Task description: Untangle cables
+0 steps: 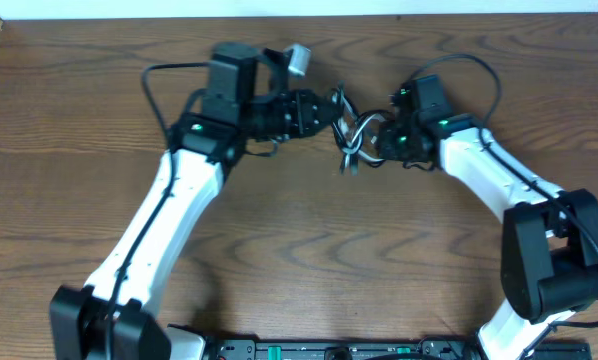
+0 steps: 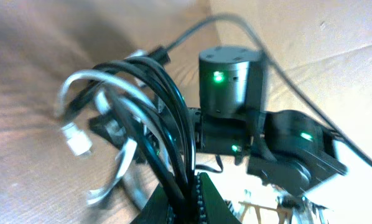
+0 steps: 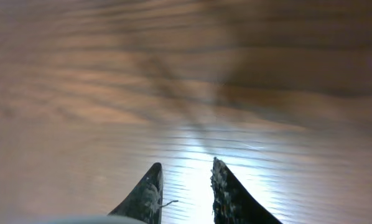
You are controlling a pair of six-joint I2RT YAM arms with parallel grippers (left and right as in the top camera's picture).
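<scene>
The cables [image 1: 352,138] are a tangled bunch of black and white cords between the two arms at the back middle of the table. My left gripper [image 1: 336,112] is shut on the black strands. In the left wrist view the black cables [image 2: 167,106] run down between the closed fingers of the left gripper [image 2: 195,182], and a white cable [image 2: 80,87] loops out to the left. My right gripper [image 1: 376,140] sits just right of the tangle. The right wrist view shows the right gripper [image 3: 186,168] open, with only bare wood between its fingertips [image 3: 150,180].
The wooden table [image 1: 309,250] stretches toward the front. The right arm's wrist [image 2: 231,81] with its green light stands close behind the tangle in the left wrist view. Thick black arm wires [image 1: 159,85] arc beside each arm.
</scene>
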